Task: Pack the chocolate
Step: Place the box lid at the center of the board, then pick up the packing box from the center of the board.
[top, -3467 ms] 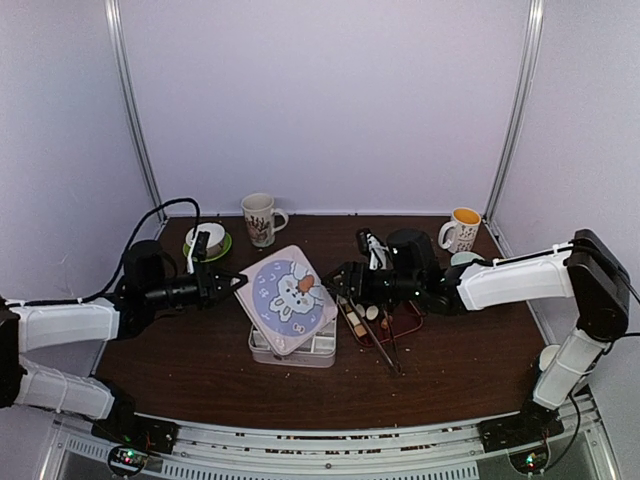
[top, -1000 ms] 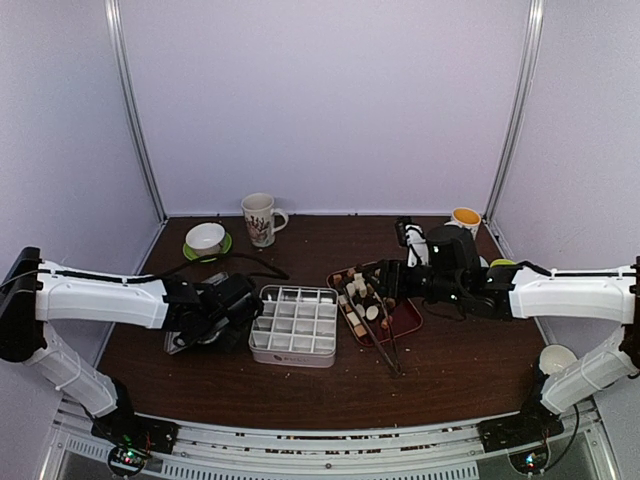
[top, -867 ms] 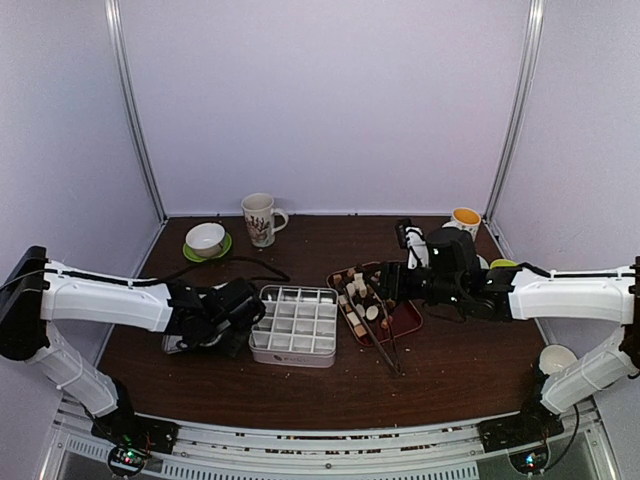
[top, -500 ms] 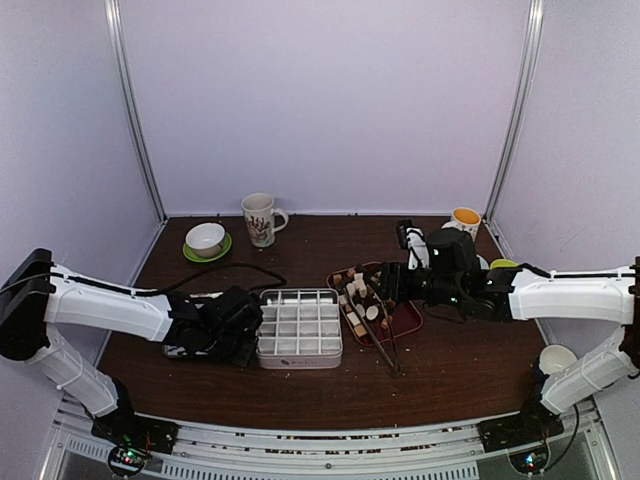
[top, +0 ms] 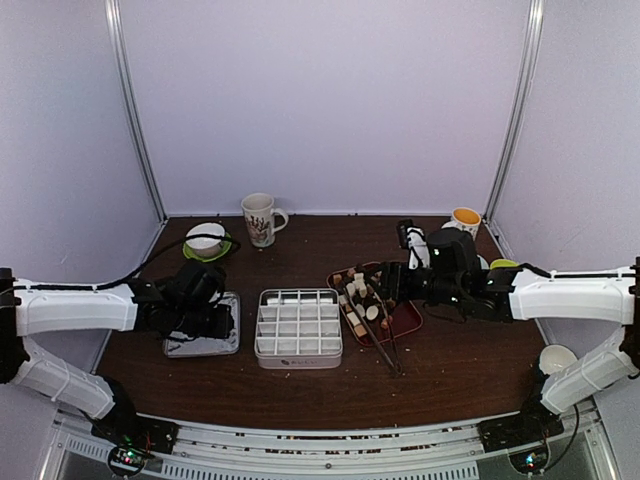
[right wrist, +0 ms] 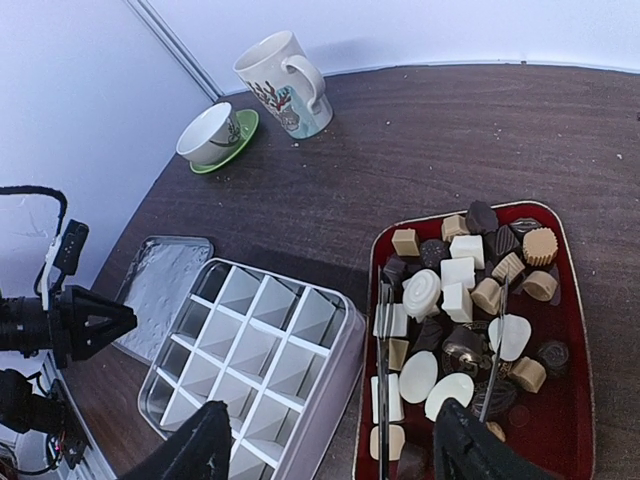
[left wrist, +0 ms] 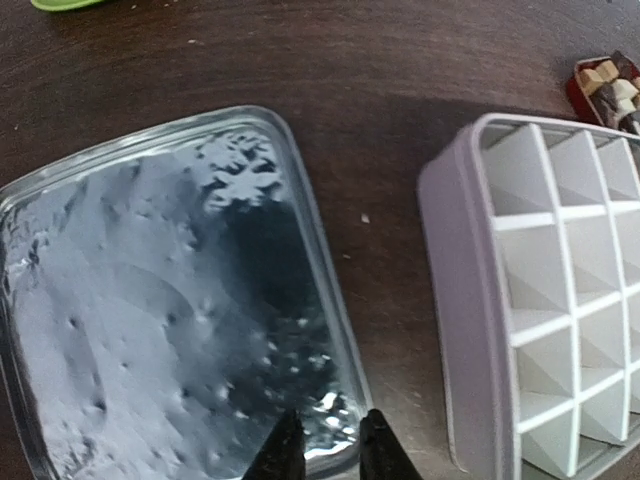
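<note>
Progress: barely begun. The divided tin [top: 298,352] stands open in the middle of the table [top: 440,370], and every cell you can see in it is bare. Its lid [left wrist: 150,300] lies inside-up just left of the tin, apart from it. Opening looks done; the filling is all ahead.

Chocolate [right wrist: 462,300]: all of it sits heaped in the red tray [right wrist: 572,425], just right of the tin. The pieces are dark, tan and cream, and none is in the tin. Tongs [right wrist: 383,350] lie across the pile, untouched.

Left claw [left wrist: 328,452]: tips a narrow slit apart, hanging over the lid's near rim. Nothing is clamped, as far as the wrist view lets you see.

Right claw [right wrist: 335,445]: spread wide, empty, hovering above the tray's near end and the tin's corner.

What's left for you, by my reading: take up the tongs or a piece, fill the cells one by one, then refit the lid.

Writing: possibly a small print on the tin's front wall, too small to read. The mug [right wrist: 285,85] at the back carries a red branching motif, no words. The second mug [top: 463,229] is patterned but illegible. No brand can be read anywhere.
</note>
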Controlling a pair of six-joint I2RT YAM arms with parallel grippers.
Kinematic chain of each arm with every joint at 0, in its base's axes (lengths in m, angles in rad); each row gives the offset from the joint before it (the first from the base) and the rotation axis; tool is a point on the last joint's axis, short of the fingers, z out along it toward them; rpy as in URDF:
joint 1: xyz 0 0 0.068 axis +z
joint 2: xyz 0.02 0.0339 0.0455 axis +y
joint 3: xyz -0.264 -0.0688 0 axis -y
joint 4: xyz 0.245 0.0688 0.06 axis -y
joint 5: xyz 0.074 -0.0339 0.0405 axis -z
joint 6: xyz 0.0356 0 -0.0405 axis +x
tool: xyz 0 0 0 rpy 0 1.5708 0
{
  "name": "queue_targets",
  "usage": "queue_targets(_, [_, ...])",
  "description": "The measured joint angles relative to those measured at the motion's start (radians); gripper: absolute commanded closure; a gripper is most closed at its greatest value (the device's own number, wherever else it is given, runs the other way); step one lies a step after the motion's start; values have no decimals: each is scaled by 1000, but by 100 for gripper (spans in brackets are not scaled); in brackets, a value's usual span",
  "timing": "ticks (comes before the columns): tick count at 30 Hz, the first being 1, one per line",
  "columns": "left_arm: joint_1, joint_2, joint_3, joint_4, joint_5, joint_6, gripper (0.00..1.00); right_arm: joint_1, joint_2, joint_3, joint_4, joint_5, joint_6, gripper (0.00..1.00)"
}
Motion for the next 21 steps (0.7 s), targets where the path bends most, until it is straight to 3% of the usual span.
queue_targets(2, [78, 5, -20, 18, 38, 0, 99, -2, 7, 2, -1, 0, 1, 30])
queue_targets(7, [175, 95, -23, 45, 85, 25, 100, -3, 28, 11, -25, -8, 3, 30])
queue_targets(21, [177, 327, 87, 132, 193, 100, 100, -9, 28, 11, -64, -13, 3, 29])
